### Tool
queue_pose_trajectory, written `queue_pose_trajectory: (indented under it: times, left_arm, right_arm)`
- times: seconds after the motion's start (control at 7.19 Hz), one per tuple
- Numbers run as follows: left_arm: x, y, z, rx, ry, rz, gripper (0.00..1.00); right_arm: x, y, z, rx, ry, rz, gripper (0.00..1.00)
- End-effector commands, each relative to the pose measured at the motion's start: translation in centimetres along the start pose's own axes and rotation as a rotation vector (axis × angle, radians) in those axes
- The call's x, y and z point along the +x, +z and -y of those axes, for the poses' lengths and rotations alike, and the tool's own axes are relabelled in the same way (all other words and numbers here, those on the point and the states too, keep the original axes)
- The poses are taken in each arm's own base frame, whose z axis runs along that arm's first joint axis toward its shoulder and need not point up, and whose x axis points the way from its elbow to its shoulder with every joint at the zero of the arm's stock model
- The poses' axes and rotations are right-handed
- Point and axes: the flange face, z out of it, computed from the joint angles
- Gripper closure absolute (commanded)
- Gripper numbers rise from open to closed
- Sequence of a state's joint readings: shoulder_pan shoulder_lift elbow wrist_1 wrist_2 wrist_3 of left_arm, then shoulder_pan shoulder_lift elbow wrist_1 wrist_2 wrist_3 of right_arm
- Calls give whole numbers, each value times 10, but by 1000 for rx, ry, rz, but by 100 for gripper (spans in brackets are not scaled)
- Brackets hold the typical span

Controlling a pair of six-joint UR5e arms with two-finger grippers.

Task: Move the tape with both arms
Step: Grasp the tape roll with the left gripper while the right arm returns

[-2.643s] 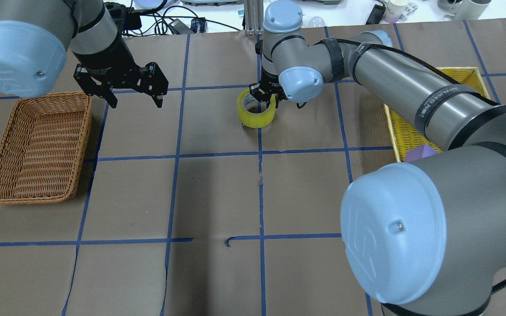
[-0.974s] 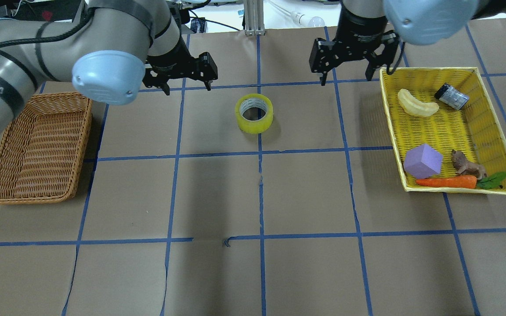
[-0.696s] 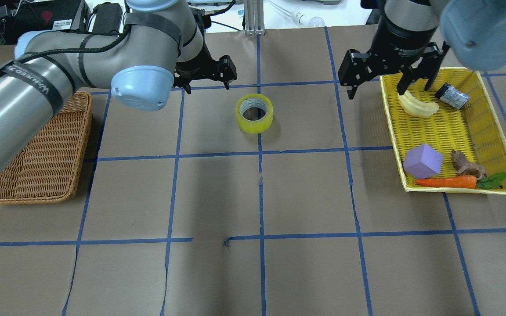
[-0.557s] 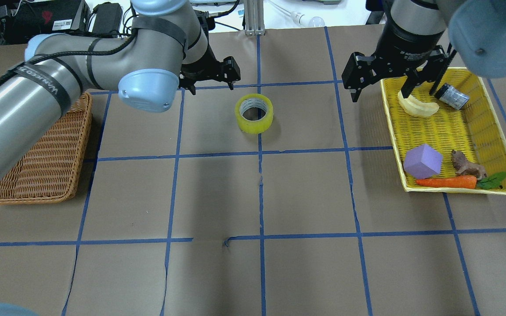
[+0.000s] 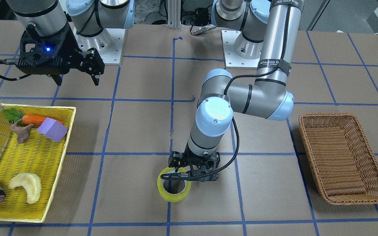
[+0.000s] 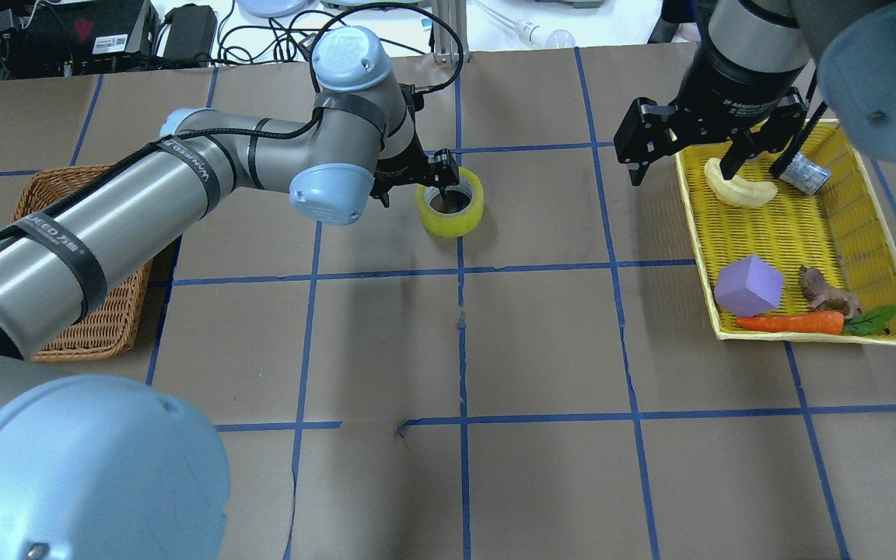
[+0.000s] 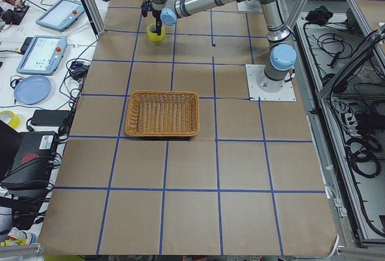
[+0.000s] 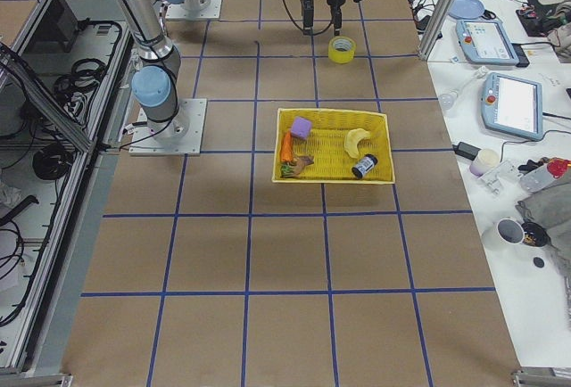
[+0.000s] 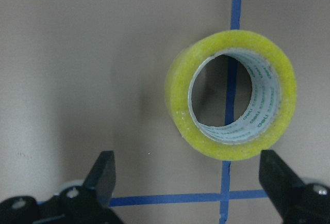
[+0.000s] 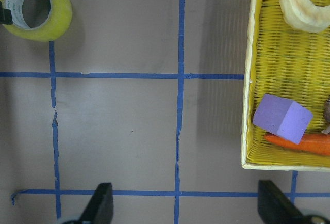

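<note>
The yellowish-green tape roll [image 6: 450, 204] lies flat on the brown table on a blue grid line; it also shows in the front view [image 5: 174, 190] and the left wrist view [image 9: 232, 102]. My left gripper [image 6: 417, 188] is open and hangs close over the roll, with nothing held. In the left wrist view the left gripper [image 9: 188, 182] has its two fingers spread about as wide as the roll. My right gripper [image 6: 681, 173] is open and empty, raised beside the yellow basket's far left corner. The roll sits at the top left of the right wrist view [image 10: 35, 2].
A yellow basket [image 6: 794, 233] on the right holds a banana [image 6: 740, 189], a small can [image 6: 804, 173], a purple cube [image 6: 748, 285], a carrot [image 6: 790, 322] and a toy animal. A wicker basket [image 5: 341, 157] stands on my left side.
The right gripper let go of the tape and drew back to the yellow basket. The left arm swung in from the wicker basket side and came down over the roll, which has not moved.
</note>
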State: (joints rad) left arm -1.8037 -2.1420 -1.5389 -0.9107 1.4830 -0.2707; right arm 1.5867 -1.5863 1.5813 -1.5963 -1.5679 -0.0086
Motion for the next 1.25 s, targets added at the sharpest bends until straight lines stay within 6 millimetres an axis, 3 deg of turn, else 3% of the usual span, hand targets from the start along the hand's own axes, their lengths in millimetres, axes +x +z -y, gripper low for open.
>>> queue_pose_trajectory:
  times: [0.0,0.28,0.42,0.56,0.7,0.83,1.11]
  left_arm:
    - [-1,28,6,1,4,2,0]
    - [5,32,31,32,11,1,0]
    - [4,44,31,18,11,5,0]
    - [2,49,28,-1,7,13,19]
    - [-1,59,20,-33,7,21,65]
    - [-3,65,12,-50,21,23,100]
    - [-3,50,10,-48,32,27,100]
  right_arm:
    - [-1,-1,0,2,0,0,0]
    - [0,-1,0,3,0,-1,0]
    - [-1,-1,0,3,0,0,0]
    - [0,-1,0,3,0,-1,0]
    - [-1,-1,0,3,-2,0,0]
    - [-1,-1,0,3,0,0,0]
    - [0,-2,0,3,-2,-1,0]
